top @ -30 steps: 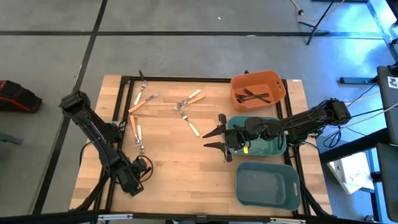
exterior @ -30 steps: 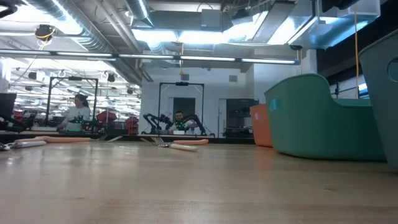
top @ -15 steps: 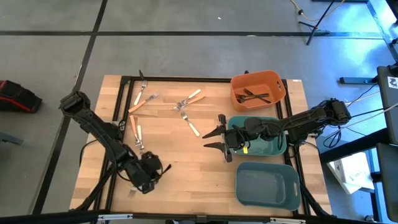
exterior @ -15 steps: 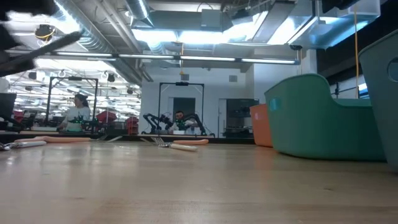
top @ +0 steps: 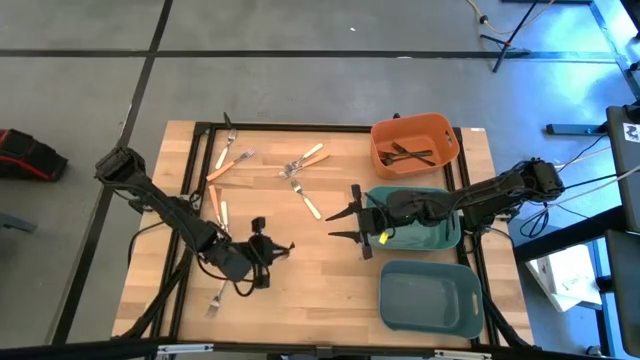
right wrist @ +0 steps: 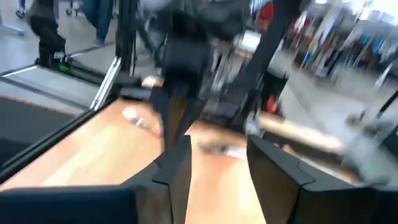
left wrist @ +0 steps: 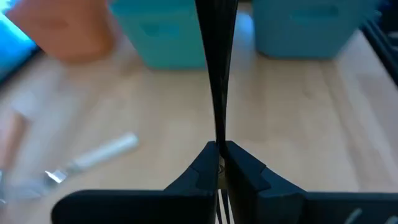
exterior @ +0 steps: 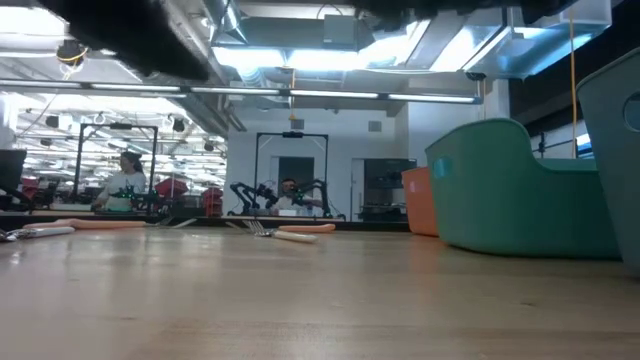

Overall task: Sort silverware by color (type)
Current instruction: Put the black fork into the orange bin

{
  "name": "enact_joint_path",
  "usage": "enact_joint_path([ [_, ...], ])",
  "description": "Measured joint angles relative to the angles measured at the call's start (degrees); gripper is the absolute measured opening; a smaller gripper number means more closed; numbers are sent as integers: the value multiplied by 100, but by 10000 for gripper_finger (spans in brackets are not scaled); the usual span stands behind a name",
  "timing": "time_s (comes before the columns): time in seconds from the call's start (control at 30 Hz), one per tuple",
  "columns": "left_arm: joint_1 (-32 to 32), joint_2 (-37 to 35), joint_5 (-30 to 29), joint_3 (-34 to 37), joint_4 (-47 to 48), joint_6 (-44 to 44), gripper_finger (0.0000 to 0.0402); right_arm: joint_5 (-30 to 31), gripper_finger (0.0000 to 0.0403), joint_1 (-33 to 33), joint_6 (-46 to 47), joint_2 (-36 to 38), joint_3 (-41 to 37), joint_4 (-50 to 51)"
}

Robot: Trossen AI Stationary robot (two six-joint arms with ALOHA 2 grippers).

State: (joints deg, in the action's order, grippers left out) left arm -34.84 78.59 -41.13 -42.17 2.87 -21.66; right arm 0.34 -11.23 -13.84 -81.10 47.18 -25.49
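My left gripper (top: pixel 272 250) hangs above the table's near-left part, pointing toward the bins, shut on a dark fork (left wrist: pixel 217 68) that shows edge-on as a thin black strip. My right gripper (top: pixel 342 224) stands open over the table's middle, just left of the teal bin (top: pixel 440 238), with nothing between its fingers (right wrist: pixel 177 168). Several forks with orange-tan handles (top: pixel 306 202) and silver ones (top: pixel 229 130) lie flat on the far-left part of the table. A silver fork (top: pixel 215 299) lies near the front-left edge. Dark forks (top: pixel 408 155) lie in the orange bin (top: pixel 440 128). My left gripper pinches the dark fork between its two fingertips (left wrist: pixel 239 163). The fork's long part (left wrist: pixel 217 112) stands up crosswise to the fingers. The fingers slant down from the table's left side. The fork is lifted clear of the table.
A blue-grey bin (top: pixel 390 300) stands at the near right, in front of the teal one. The right arm reaches over the teal bin. A black frame rail (top: pixel 190 160) runs along the table's left side. Bare wood lies between the two grippers (top: pixel 310 265).
My left gripper has swung from the table's near-left corner toward the right and the far edge, rising. It has rolled and tipped up from pointing down to a slant, carrying the dark fork. The silver fork near the front-left edge now shows, uncovered by the arm.
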Motion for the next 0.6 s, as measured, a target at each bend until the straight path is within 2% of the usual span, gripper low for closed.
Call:
enact_joint_path([
  [0.1, 133, 0, -176, 0, -469, 624, 14, 11, 194, -1, 242, -87, 0, 73],
  [0.33, 442, 0, -102, -2, -1565, 1944, 14, 13, 290, -1, 304, -606, 4, -560],
  [0.43, 569, 0, 39, -2, -1896, 2313, 14, 13, 303, -1, 293, -839, 4, -1124],
  [0.6, 804, 126, 596, -2, -2242, 2386, 14, 2, 294, -1, 328, -1193, 4, -2052],
])
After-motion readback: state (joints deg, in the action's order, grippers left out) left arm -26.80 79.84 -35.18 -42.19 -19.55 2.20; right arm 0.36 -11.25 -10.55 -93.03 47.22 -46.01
